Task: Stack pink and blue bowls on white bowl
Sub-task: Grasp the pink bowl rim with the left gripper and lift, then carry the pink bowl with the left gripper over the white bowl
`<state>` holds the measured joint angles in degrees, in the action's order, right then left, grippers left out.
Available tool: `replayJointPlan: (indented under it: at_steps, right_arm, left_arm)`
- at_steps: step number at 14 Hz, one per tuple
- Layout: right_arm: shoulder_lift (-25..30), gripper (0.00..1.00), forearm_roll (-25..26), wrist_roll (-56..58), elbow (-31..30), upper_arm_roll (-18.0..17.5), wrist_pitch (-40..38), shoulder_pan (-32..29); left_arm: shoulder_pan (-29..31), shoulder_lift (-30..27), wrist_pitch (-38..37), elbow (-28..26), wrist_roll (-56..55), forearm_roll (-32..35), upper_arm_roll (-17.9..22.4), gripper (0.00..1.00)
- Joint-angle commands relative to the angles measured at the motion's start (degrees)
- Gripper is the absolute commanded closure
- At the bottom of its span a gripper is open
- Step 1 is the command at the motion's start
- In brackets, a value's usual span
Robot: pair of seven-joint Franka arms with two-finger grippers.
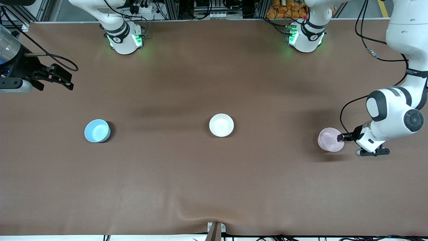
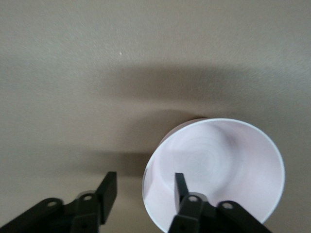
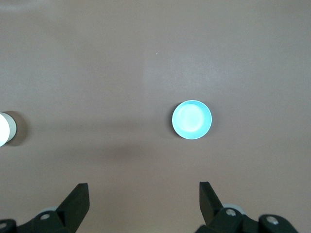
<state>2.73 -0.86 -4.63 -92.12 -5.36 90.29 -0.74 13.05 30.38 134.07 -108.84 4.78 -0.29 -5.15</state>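
Three upright bowls [image 1: 221, 125], well apart

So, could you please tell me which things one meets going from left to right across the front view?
Right end effector → blue bowl → white bowl → pink bowl → left end effector at the pink bowl's rim.

Three bowls in a row across the brown worktop [image 1: 214, 180], well apart: blue bowl [image 1: 97, 131] toward the right arm's end, white bowl [image 1: 221, 125] mid-table, pink bowl [image 1: 330, 139] toward the left arm's end. Left gripper [image 1: 344, 137] is down at the pink bowl's rim, on the side toward the left arm's end. Right gripper [image 1: 65, 80] waits up over bare worktop at the right arm's end, jaws apart.
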Motion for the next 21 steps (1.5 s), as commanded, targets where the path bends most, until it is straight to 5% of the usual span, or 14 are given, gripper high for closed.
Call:
replayJointPlan:
  at_steps: [1, 3, 8, 11, 15, 21]
  right_arm:
    - [1.05, 0.00, -0.98, 1.12, -0.52, -0.26, -0.20, -0.85]
    - [1.05, 0.00, -0.90, 1.03, -0.52, -0.26, -0.20, -0.85]
    - [1.05, 0.00, -0.90, 1.12, -0.52, -0.26, -0.20, -0.85]
    - [1.05, 0.00, -0.98, 1.12, -0.52, -0.26, -0.20, -0.85]
    - [1.05, 0.00, -0.98, 1.12, -0.52, -0.26, -0.20, -1.11]
    - [0.78, 0.00, -1.07, 1.12, -0.52, -0.26, -0.11, -1.46]
  left_arm:
    - [0.22, 0.46, 0.93, -0.23, 1.19, 0.38, -0.12, 0.70]
    - [0.05, 0.82, 0.84, -0.14, 1.46, 0.38, -0.12, 1.00]
    - [-0.74, -2.51, 0.14, 0.65, 1.29, 0.47, -3.89, 1.00]
    - [-1.01, -4.71, -2.49, 1.79, -0.90, -0.32, -11.78, 1.00]
    - [-2.67, -5.69, -10.22, 7.49, -21.78, 0.29, -23.65, 1.00]
    - [-20.07, -1.83, -10.24, 10.76, -49.84, 1.69, -23.94, 1.00]
